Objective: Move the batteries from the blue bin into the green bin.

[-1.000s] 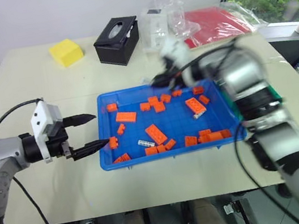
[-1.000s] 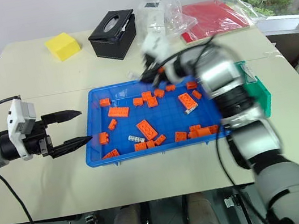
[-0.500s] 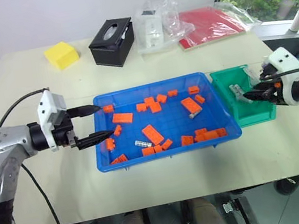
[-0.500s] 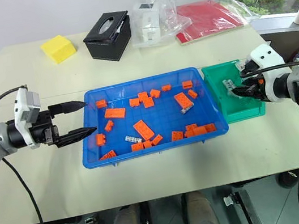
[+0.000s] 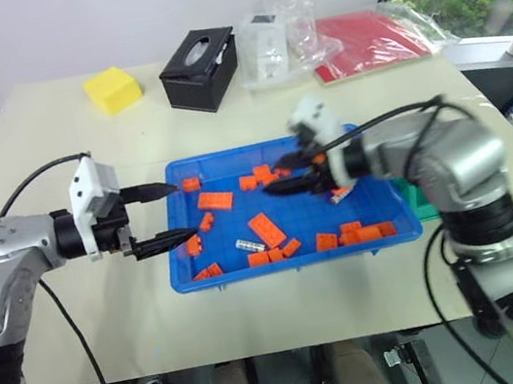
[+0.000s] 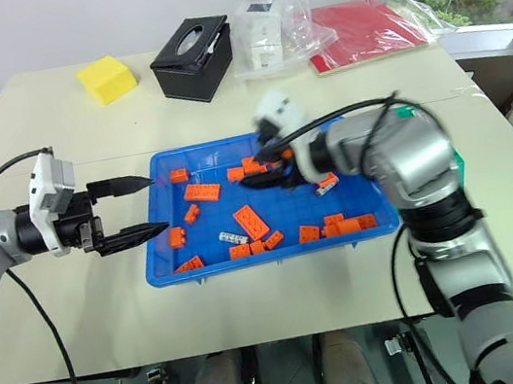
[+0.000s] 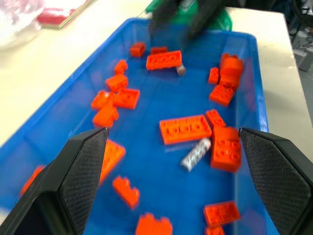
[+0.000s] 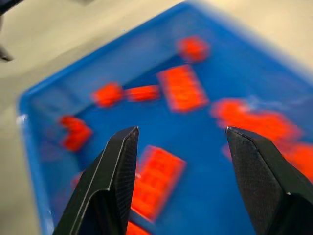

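The blue bin point(image 5: 298, 264) lies mid-table, strewn with orange bricks. Two silver batteries rest on its floor: one battery point(image 5: 246, 246) near the front, another battery point(image 5: 341, 195) beside a large brick on the right. My left gripper point(image 5: 183, 208) is open at the bin's left rim, its fingers reaching just over the edge. My right gripper point(image 5: 274, 176) is open and empty over the back middle of the blue bin. My right arm hides most of the green bin point(image 5: 424, 201), leaving a sliver at the blue bin's right end.
At the back of the table stand a black tissue box point(image 5: 201, 69), a yellow sponge point(image 5: 113, 89), a clear plastic bag point(image 5: 280, 40) and a red folder point(image 5: 371, 43). Bare tabletop lies in front of the blue bin.
Half a second ago my right gripper hung nearly closed over the green bin; it has swung left and now hovers over the blue bin. The left gripper has stayed put.
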